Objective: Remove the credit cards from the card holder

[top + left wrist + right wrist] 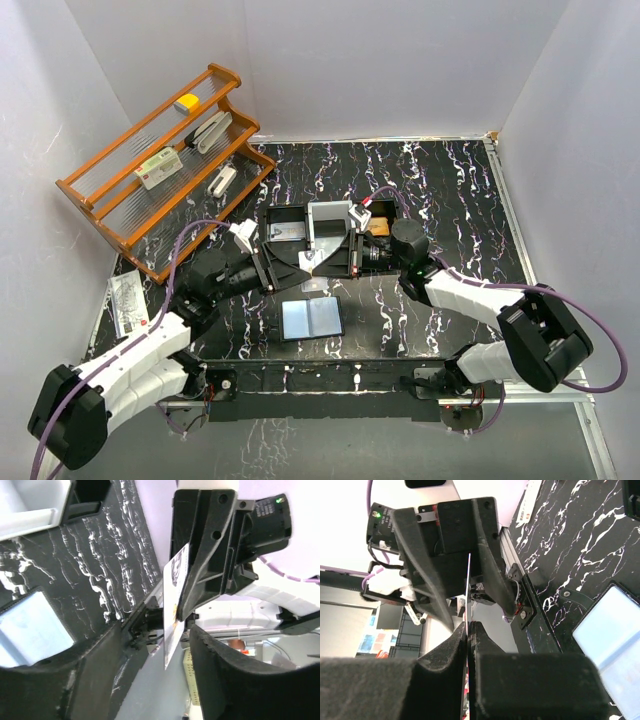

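Two grippers meet at the centre of the overhead frame above the black marbled table, with a credit card between them. The right gripper is pinched tight on the card's flat faces. The left gripper stands part-open around the other end, its pads clear of the plastic.

The card is white with dark print and shows only as a hairline in the right wrist view. It looks thin, stiff, light and slick, so it is best gripped squarely across its faces near an edge.

The card holder lies open on the table just below centre, with a black border and glossy pale blue-grey pockets. It is probably soft and prone to sliding, so it would need pinning at a corner. Whether cards remain inside cannot be told. A black tray sits just above.
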Controlling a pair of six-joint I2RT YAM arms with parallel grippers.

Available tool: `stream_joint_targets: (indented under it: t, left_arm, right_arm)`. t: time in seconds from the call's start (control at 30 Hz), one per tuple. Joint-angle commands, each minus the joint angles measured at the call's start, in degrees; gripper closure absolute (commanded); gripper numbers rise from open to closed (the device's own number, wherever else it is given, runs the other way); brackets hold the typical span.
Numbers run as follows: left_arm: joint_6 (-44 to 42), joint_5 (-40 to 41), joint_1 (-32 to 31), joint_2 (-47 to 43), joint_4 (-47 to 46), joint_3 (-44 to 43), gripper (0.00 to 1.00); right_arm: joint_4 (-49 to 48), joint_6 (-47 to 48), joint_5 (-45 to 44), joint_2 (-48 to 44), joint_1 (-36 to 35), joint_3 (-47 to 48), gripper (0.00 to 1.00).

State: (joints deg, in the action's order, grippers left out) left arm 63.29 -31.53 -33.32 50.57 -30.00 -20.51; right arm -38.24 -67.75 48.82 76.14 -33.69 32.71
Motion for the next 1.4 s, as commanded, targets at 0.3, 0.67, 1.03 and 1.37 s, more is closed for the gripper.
stream_joint_targets:
  t: [0.3,0.67,1.03,1.37]
  left_arm:
    - [-25.99,28.3,0.5,-5.69,53.26,-21.55,0.01]
    - [-45.95,34.12,10.08,3.24,61.67,-31.75,0.01]
    - [-45.15,40.05,18.2,-8.25,55.09,-23.26,0.01]
    - [-43.87,39.37,18.13,-11.44,55.14,-18.81,0.01]
  right_arm:
    - [26.88,20.66,-12.34,-5.21,-0.09,9.31,1.0]
    - [41.77,37.84,-25.59,-7.31,-0.76,17.45,1.0]
    - [54.08,55.58,-42.66,-1.81,-5.92,30.92,1.0]
    - [47.87,90.39,-51.13,7.67,-17.31,36.24,1.0]
